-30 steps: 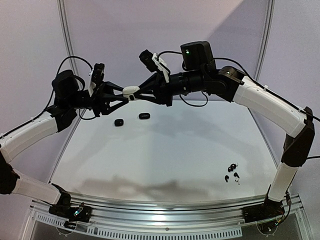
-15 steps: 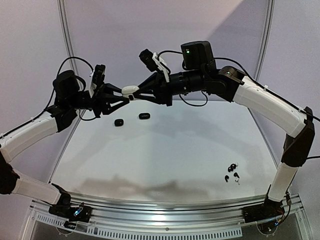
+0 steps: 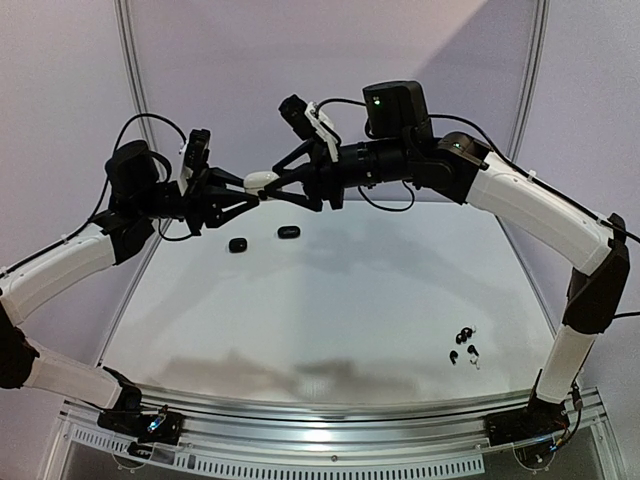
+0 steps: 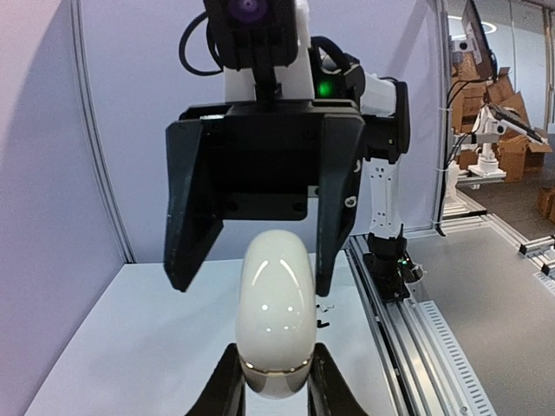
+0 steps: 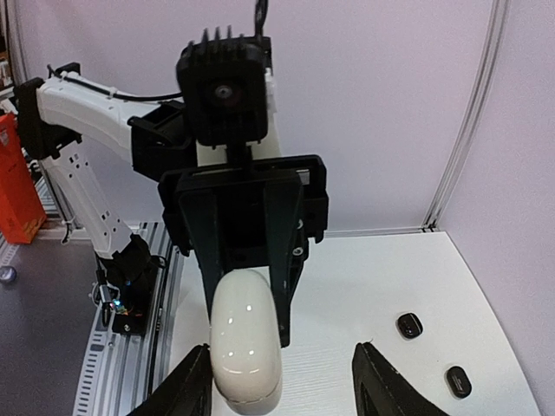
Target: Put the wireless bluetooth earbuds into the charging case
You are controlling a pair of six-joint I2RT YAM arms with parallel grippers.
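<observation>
A white oval charging case (image 3: 262, 181) is held in the air above the far left of the table. My left gripper (image 3: 250, 189) is shut on one end of it; in the left wrist view my fingertips (image 4: 227, 386) pinch the case (image 4: 276, 312) at its seam end. My right gripper (image 3: 278, 184) faces it, open, jaws wide on either side of the case's other end. In the right wrist view the case (image 5: 247, 342) sits near the left finger (image 5: 192, 381), with a wide gap to the right one. Tiny black and whitish earbuds (image 3: 464, 347) lie on the table at the near right.
Two small black oval cases (image 3: 238, 245) (image 3: 288, 232) lie on the white table (image 3: 340, 300) at the far left, below the raised grippers; they also show in the right wrist view (image 5: 409, 326). A metal rail (image 3: 330, 440) runs along the near edge.
My right gripper has opened wide and let go of the white case. The left gripper still holds it at about the same height.
</observation>
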